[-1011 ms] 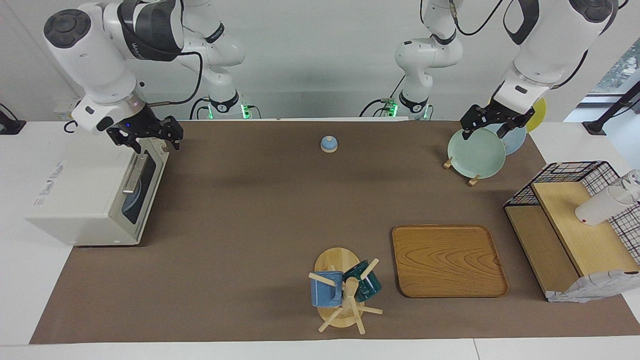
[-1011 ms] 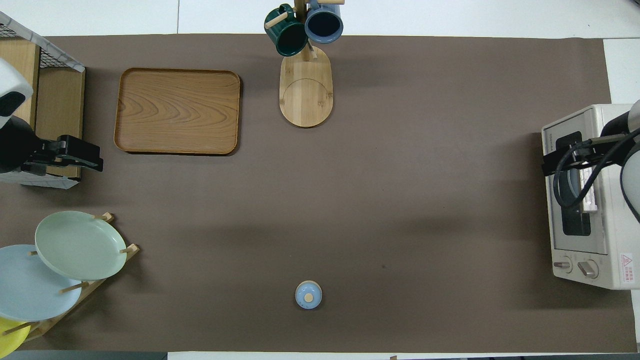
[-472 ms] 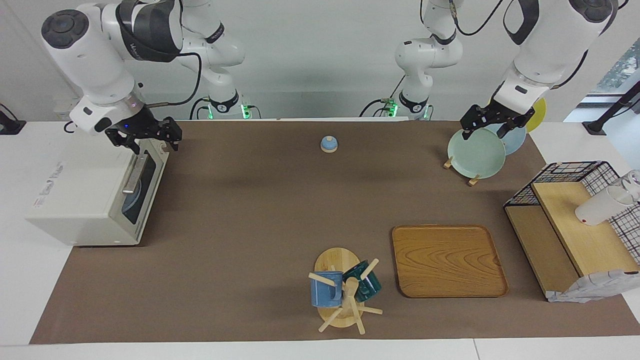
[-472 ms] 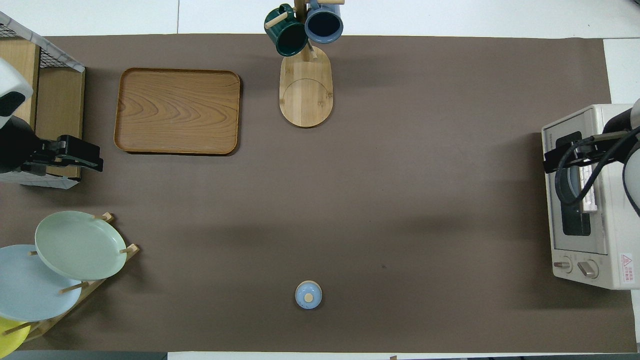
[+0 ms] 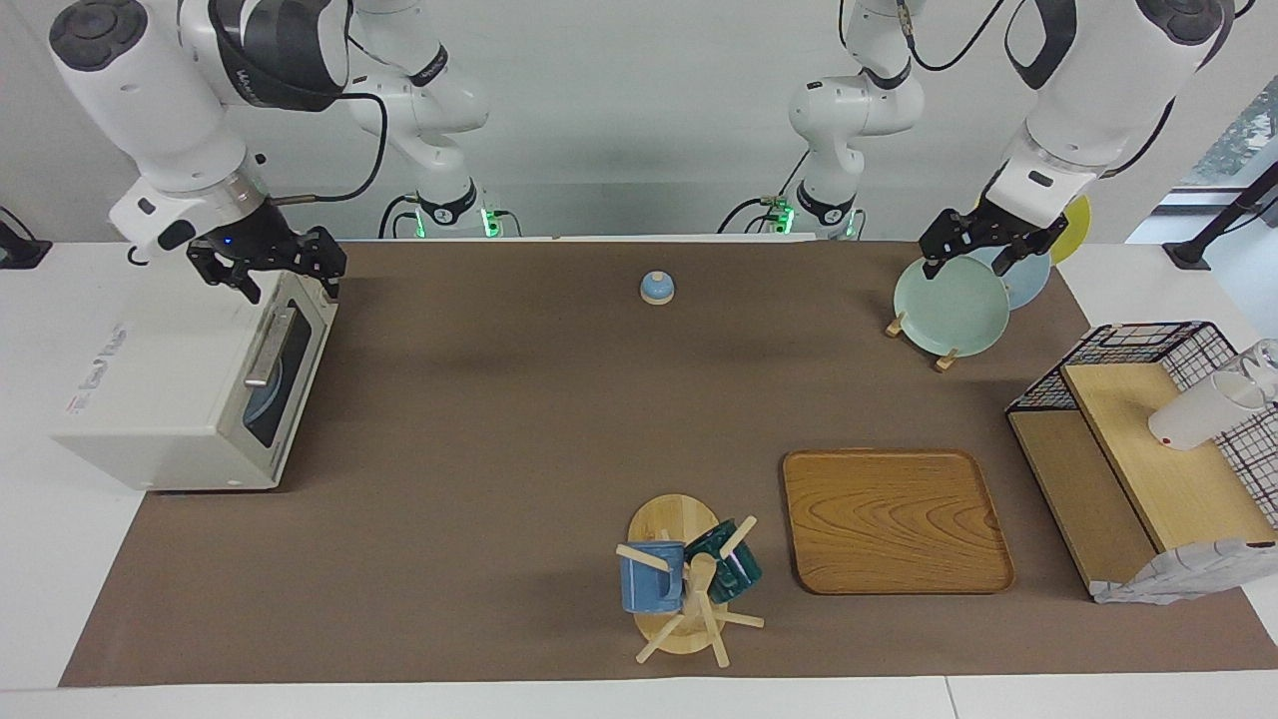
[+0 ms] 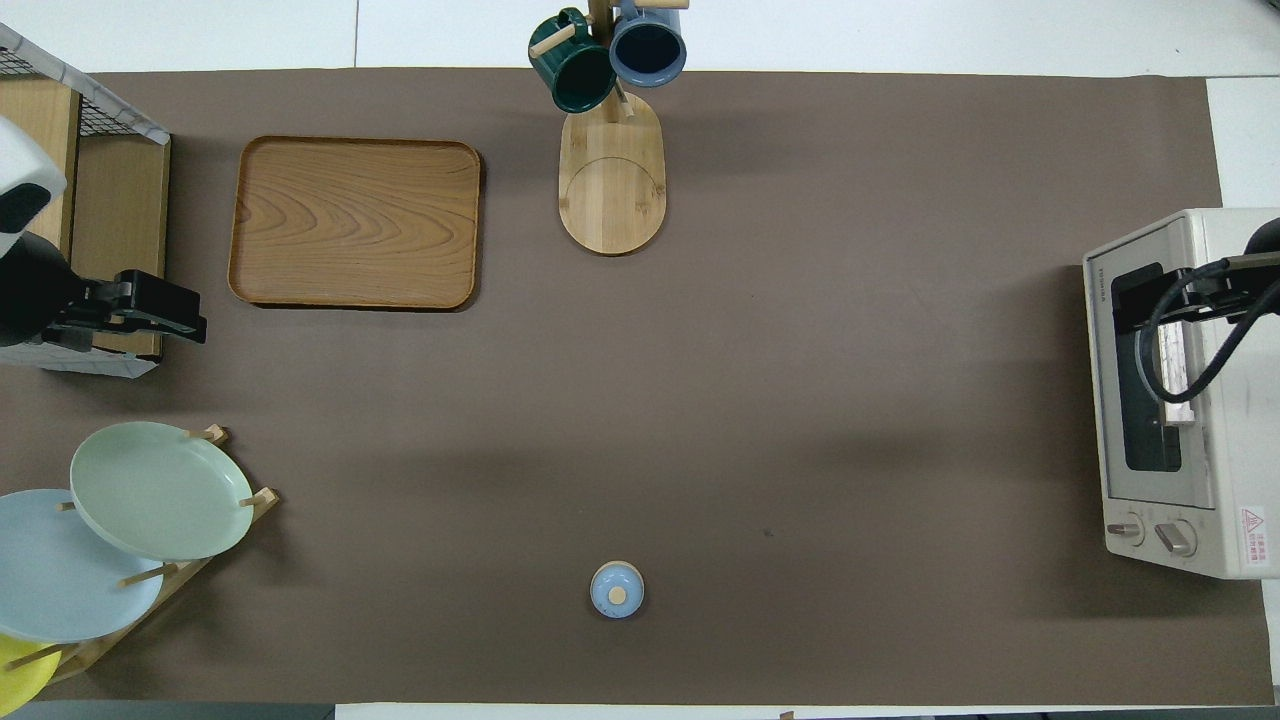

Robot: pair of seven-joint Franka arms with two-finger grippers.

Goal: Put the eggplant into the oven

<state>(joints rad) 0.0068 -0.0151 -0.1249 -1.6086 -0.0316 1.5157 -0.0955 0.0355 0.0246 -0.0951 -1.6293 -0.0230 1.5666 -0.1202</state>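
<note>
The middle of the tabletop [image 5: 499,449] lies open, wide enough for a gripper to cross. Only a small blue lid [image 5: 657,288] sits there, close to the robots. The oven [image 5: 190,384] blocks the right arm's end, door shut. A wooden tray [image 5: 894,519], plate rack [image 5: 949,305] and wire shelf [image 5: 1148,449] crowd the left arm's end.

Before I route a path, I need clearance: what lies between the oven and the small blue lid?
Nothing: only bare brown mat lies between the oven and the blue lid, plain in the overhead view.
</note>
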